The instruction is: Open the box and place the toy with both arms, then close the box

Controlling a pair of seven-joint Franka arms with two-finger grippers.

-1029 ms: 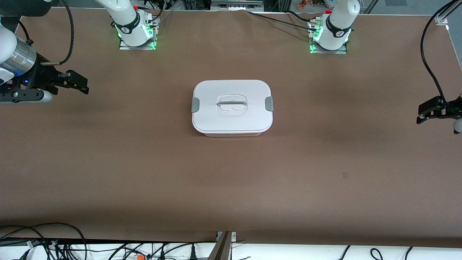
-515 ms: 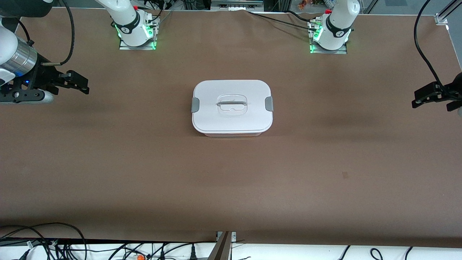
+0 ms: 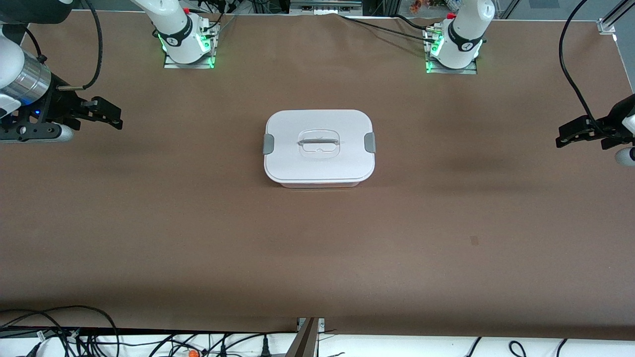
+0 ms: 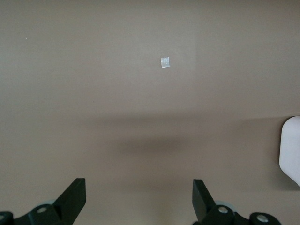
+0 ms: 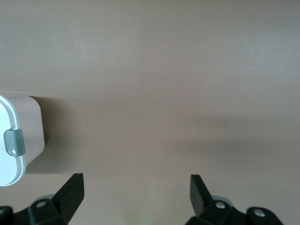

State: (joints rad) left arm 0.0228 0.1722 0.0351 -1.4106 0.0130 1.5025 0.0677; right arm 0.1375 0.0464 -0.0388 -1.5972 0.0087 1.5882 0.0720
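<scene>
My fingers (image 4: 75, 199) are matt black plastic, hard-edged and smooth. The table (image 3: 198, 223) under me wears a brown matt covering (paper or cloth, I cannot tell), smooth and unshiny. The box (image 3: 319, 147) has a white plastic lid (image 3: 317, 124) with a soft satin sheen, and its clips (image 5: 14, 142) are grey plastic, slightly glossy. One small shiny patch (image 4: 165, 62) sits on the covering.

- My box (image 3: 319, 148) sits mid-table, white lid (image 3: 319, 134) on, both grey clips (image 3: 268, 144) at the ends, handle (image 3: 318, 143) lying flat in its recess.
</scene>
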